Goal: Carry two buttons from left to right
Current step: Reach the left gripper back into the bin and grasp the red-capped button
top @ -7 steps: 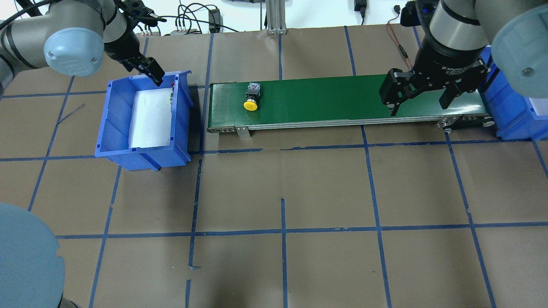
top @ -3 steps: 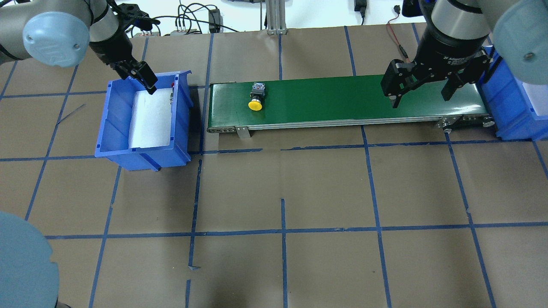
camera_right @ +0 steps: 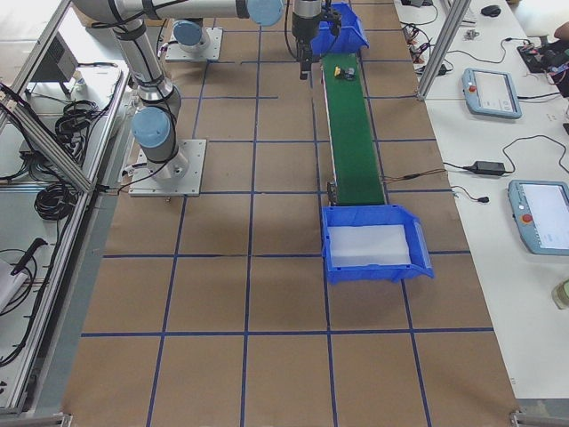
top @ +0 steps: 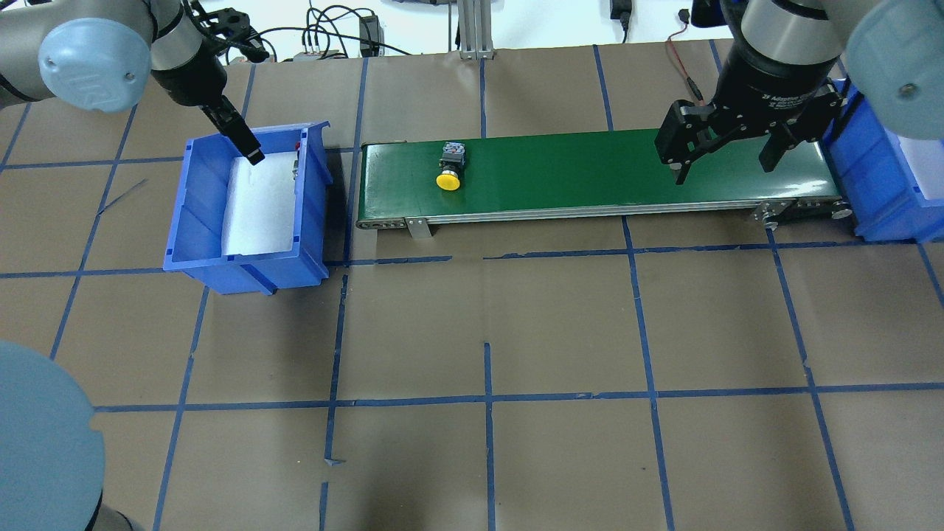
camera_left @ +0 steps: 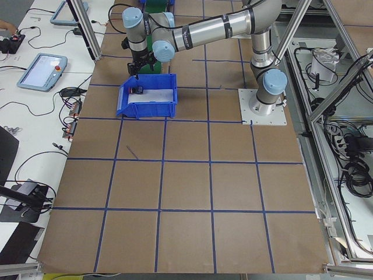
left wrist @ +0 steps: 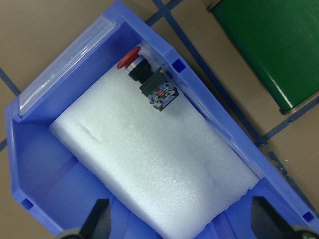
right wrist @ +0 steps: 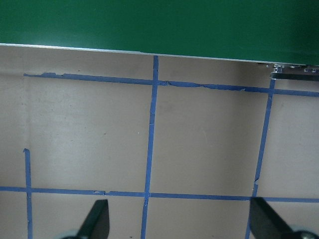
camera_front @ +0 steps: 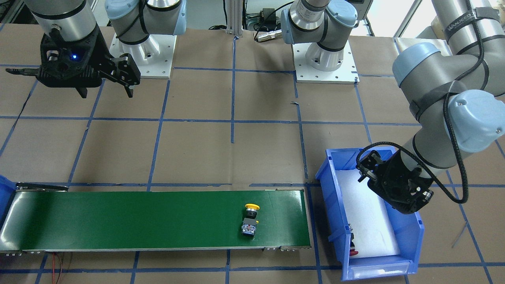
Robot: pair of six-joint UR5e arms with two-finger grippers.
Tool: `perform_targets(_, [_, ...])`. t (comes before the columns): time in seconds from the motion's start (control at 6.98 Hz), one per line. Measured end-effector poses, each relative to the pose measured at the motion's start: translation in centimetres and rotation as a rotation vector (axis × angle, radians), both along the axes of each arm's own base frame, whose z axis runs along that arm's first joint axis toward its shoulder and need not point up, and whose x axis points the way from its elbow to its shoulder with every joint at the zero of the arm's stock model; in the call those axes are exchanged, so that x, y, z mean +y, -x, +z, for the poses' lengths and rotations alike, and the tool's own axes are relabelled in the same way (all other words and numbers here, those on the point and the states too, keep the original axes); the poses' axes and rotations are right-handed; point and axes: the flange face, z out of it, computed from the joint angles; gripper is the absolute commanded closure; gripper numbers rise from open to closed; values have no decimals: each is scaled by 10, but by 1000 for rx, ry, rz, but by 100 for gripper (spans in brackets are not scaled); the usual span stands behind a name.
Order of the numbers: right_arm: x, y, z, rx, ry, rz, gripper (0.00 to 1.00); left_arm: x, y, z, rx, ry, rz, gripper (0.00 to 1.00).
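The yellow button [top: 448, 171] lies on its side on the green conveyor belt [top: 590, 169], near the belt's left end, its right end when seen from the front [camera_front: 249, 221]. The red button [left wrist: 147, 82] lies in the left blue bin [top: 184, 206], against its far right wall beside the white foam pad [left wrist: 149, 164]. My left gripper [left wrist: 182, 224] hovers open over that bin's far part [top: 253, 153], holding nothing. My right gripper [top: 723, 168] hangs open and empty above the table in front of the belt's right half. Its wrist view shows only the belt edge and table.
A second blue bin [top: 877, 192] stands at the belt's right end, lined with white foam [camera_right: 366, 245]. Brown table paper with a blue tape grid [top: 487, 398] spreads in front of the belt. Cables and a metal post [top: 472, 29] sit behind it.
The yellow button has ridden the belt a little to the right. My left gripper has shifted left and turned over the bin. My right gripper has moved slightly away from the belt's front edge.
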Motion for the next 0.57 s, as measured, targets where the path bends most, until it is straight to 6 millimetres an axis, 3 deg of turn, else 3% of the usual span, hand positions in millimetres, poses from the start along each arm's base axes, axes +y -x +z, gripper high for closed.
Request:
perform_targets(0.29, [2,-3,1,-7,3,6,0,-14,-10,-21,44,7,-226,0])
perform_targets(0.57, [3,-10,2,-28,6,26,0,-25,-12,-42,65,-6,-294,0])
